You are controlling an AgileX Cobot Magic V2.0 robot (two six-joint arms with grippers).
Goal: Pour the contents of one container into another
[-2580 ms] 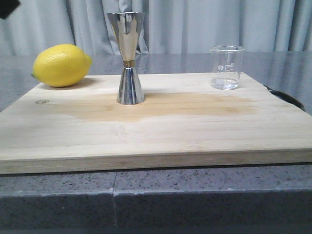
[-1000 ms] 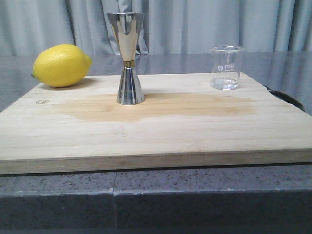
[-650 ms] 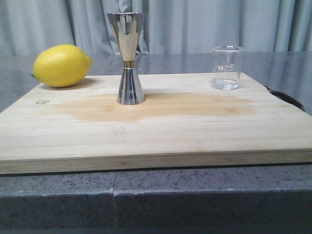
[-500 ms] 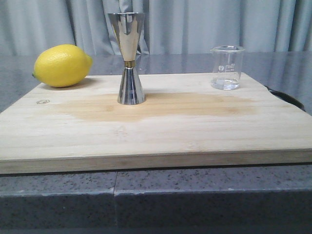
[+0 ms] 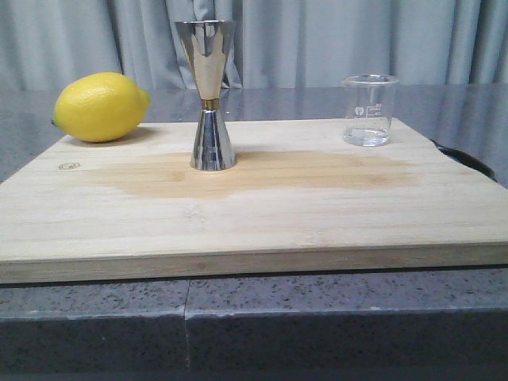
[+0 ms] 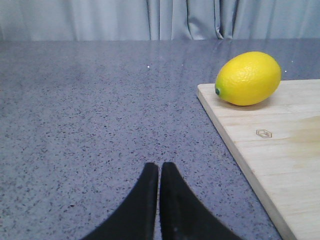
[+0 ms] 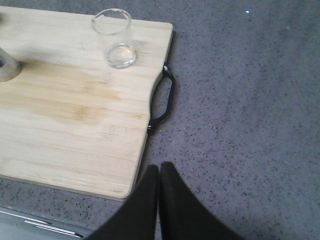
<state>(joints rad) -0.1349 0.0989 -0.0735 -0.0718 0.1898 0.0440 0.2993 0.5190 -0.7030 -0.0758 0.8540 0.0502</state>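
A small clear glass beaker (image 5: 369,109) stands upright at the back right of the wooden cutting board (image 5: 262,214); the right wrist view shows the beaker (image 7: 113,38) too. A shiny steel jigger (image 5: 208,94) stands left of the middle of the board. My left gripper (image 6: 159,167) is shut and empty above the grey counter, left of the board. Off the board's right front corner my right gripper (image 7: 159,168) hangs shut with nothing in it. Neither gripper shows in the front view.
A yellow lemon (image 5: 100,106) lies at the board's back left corner, and the lemon (image 6: 248,78) also shows in the left wrist view. A black handle (image 7: 163,100) sticks out from the board's right edge. A darker damp-looking patch (image 5: 262,173) crosses the board's middle. Grey curtains hang behind.
A dark shape at the front view's top left corner much earlier is gone. The beaker, jigger and lemon have not moved.
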